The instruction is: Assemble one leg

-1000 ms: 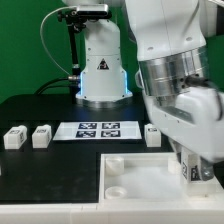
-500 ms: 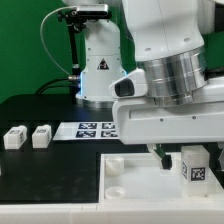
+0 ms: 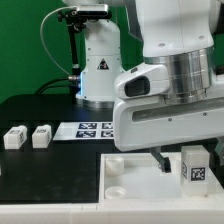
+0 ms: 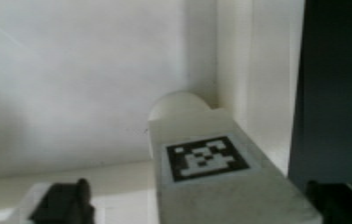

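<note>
One leg (image 3: 195, 167), a small white block with a square tag, stands upright on the large white tray-like piece (image 3: 130, 178) at the exterior view's right. My gripper (image 3: 190, 162) hangs straight down around it. In the wrist view the leg (image 4: 212, 160) sits between my dark fingertips (image 4: 59, 202). One finger stands clearly off the leg and the other is close beside it. The gripper (image 4: 199, 203) is open. Two more legs (image 3: 14, 137) (image 3: 41, 135) lie on the black table at the exterior view's left.
The marker board (image 3: 92, 129) lies flat behind the tray, partly hidden by my hand. The robot base (image 3: 100, 70) stands at the back. The tray has a round socket (image 3: 117, 160) near its near-left corner. My hand hides the table's right side.
The wrist has turned from a tilted pose to a squared one above the leg. The leg stays in the same spot on the tray.
</note>
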`<state>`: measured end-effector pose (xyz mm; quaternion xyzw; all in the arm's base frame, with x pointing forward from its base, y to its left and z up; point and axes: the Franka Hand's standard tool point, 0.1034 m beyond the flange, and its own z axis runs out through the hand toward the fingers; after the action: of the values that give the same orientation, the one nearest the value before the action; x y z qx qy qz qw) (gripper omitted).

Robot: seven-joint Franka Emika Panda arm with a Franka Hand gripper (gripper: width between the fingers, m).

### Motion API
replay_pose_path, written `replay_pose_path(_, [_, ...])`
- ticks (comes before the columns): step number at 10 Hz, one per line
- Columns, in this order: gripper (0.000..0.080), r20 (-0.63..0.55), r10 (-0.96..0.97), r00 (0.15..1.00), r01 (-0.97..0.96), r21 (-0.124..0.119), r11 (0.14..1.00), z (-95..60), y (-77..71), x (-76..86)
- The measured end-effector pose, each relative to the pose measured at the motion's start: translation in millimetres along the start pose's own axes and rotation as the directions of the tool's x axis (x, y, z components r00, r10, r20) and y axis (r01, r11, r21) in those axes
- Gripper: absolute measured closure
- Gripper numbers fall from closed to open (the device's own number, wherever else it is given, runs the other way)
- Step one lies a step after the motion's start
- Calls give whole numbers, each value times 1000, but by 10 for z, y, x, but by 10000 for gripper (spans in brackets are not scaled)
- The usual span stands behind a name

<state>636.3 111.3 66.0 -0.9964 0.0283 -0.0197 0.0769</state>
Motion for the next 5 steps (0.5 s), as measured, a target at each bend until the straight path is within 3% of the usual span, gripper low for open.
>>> replay_pose_path(1, [275, 0, 94, 996, -94, 2, 996, 1, -7, -2])
replay_pose_path(2, [452, 1, 180, 984, -180, 4, 984, 2, -21, -4])
replay_pose_path(3, [452, 2, 271, 963, -271, 4, 963, 4, -21, -5])
replay_pose_path(4, [507, 2, 393, 920, -393, 3, 920, 6, -30, 3])
replay_pose_path(5, [507, 0, 548, 836, -548, -3, 836, 10, -32, 21])
